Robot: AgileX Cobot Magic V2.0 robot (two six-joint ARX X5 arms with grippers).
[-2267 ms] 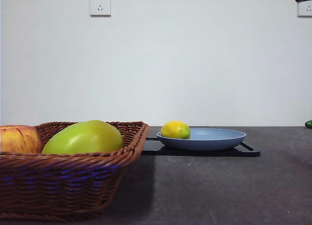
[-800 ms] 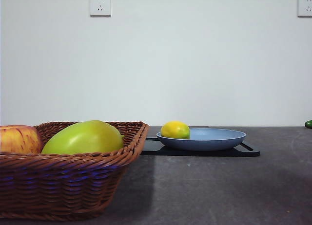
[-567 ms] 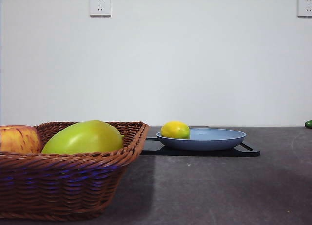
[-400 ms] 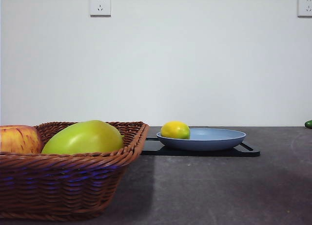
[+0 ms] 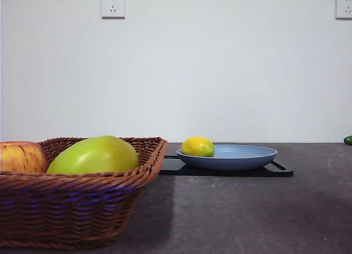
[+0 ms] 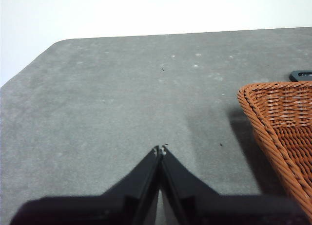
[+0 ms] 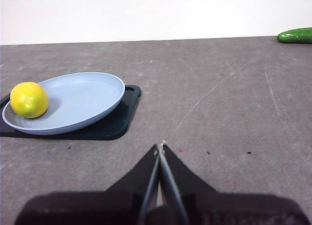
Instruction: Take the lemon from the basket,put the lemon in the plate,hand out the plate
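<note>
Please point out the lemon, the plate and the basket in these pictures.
lemon (image 7: 29, 99), right wrist view, middle of its yellow skin.
plate (image 7: 92, 91), right wrist view, bare blue inside.
basket (image 5: 71, 210), front view, near woven wall.

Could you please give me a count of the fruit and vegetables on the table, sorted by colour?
Yellow: 1, the lemon in the plate.
Green: 2, the large green fruit in the basket and the cucumber at the table's far edge.
Red-yellow: 1, the apple in the basket.
Total: 4.
</note>
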